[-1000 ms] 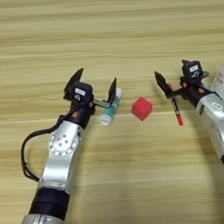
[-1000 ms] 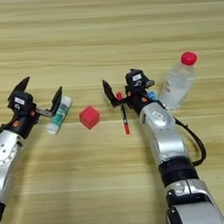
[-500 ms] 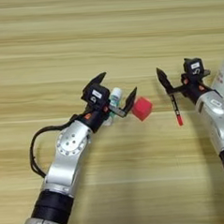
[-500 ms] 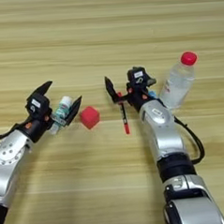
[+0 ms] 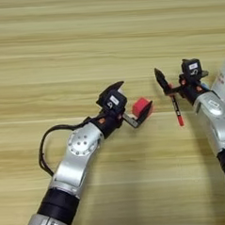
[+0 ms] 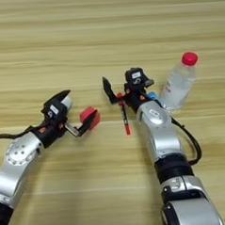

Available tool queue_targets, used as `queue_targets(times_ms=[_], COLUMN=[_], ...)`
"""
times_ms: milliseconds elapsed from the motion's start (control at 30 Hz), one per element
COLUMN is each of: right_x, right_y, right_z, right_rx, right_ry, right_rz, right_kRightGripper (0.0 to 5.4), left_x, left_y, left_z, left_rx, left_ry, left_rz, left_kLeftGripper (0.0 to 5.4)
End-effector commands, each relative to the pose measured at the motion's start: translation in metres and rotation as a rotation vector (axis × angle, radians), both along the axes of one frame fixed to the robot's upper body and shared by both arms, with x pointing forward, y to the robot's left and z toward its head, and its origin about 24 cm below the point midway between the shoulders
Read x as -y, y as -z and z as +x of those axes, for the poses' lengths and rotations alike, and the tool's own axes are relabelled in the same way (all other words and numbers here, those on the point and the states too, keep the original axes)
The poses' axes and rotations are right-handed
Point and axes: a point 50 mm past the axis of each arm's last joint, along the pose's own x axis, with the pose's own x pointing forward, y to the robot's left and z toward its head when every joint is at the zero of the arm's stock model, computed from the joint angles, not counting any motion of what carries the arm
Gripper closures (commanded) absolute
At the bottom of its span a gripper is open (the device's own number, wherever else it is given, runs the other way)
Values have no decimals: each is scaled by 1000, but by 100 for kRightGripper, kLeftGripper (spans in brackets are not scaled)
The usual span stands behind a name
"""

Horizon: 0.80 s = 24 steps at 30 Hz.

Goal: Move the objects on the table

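Note:
My left gripper (image 5: 131,100) is open. Its lower finger hovers over the small red cube (image 5: 141,106) on the table (image 5: 59,51), and its upper finger stands free above. The white-and-green tube is hidden under this gripper's body. My right gripper (image 6: 127,85) is open and hovers over the top end of the thin red pen (image 6: 124,117), which lies flat, pointing toward me. A clear bottle (image 6: 178,86) with a red cap stands upright just right of the right wrist. Only a bit of the blue tube (image 6: 151,95) peeks out between the wrist and the bottle.
A black cable (image 5: 48,142) loops off the left forearm near the table's surface. In the left eye view the bottle (image 5: 224,79) sits at the right edge.
My left gripper has swept right, over the white-and-green tube, to the red cube. The cube, the pen and the right arm have stayed put.

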Motion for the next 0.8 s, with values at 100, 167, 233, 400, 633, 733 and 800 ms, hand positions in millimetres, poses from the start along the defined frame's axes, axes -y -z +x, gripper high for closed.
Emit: queue_targets(times_ms=[100,167,233,400,633,733,800], right_x=[-3,-3,-3,-3,-3,-4,-4], right_y=[-5,-5,-5,-5,-5,-5,-5], right_z=[3,3,3,2,2,1,1], right_rx=[5,3,3,1,-3,-1,-1], right_ry=[-3,-4,-4,-6,-10,-10,-11], right_rz=[-1,-2,-2,-3,5,7,7], right_kRightGripper=[5,5,5,5,5,5,5], left_x=[11,14,15,20,34,34,32], left_y=[7,8,10,14,17,19,21], left_z=[2,2,3,2,2,2,3], left_rx=[-28,-35,-40,-61,-76,-84,-90], left_ry=[32,38,41,60,100,99,93], left_rz=[37,44,50,47,55,59,63], left_kLeftGripper=[0,0,0,0,0,0,0])
